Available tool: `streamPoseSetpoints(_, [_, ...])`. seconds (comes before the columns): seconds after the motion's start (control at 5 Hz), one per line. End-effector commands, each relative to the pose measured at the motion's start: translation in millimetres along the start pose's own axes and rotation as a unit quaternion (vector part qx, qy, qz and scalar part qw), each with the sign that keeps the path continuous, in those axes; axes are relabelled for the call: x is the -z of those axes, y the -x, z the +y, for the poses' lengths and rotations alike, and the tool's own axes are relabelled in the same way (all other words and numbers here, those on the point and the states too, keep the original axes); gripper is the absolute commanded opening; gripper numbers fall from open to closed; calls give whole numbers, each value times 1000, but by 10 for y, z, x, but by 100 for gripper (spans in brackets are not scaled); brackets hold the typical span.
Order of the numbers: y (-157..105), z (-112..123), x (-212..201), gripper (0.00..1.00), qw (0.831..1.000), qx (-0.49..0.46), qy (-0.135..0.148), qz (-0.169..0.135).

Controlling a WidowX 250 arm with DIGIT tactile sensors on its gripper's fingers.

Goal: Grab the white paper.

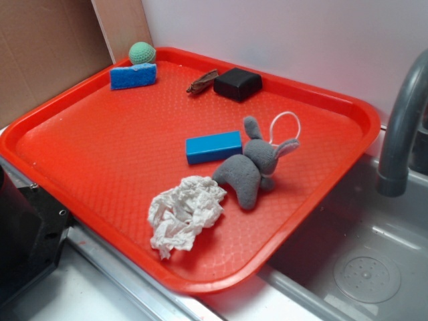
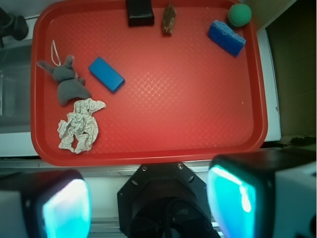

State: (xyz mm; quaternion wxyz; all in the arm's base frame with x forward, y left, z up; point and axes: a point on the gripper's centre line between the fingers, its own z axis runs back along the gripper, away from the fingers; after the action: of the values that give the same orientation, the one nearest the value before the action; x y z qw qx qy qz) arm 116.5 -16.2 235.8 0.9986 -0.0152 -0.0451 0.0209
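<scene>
Lying near the red tray (image 1: pixel 348 110) rim, white paper (image 1: pixel 185 212) touching grey bunny (image 1: pixel 251 170), pincer (image 2: pixel 148 206) spread.

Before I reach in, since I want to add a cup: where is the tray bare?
The widest bare patch on the tray lies between the blue block and the blue sponge, running to the near rim. It is crowded where the white paper, grey bunny and blue block cluster.

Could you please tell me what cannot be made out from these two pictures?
- End effector: the wrist view shows two blurred pads far apart; the exterior view does not show it.
- Black block: cut off by the wrist view's top edge.
- Brown object: too small to identify.
- Faucet: cut off at the exterior view's right edge.
</scene>
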Motion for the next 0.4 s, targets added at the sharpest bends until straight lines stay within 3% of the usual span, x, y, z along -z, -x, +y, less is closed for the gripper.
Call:
streamPoseSetpoints(0.0, [0,0,0,100,1000,0,0,0])
streamPoseSetpoints(0.2, [-13,-486,519,100,999,39,-8,29])
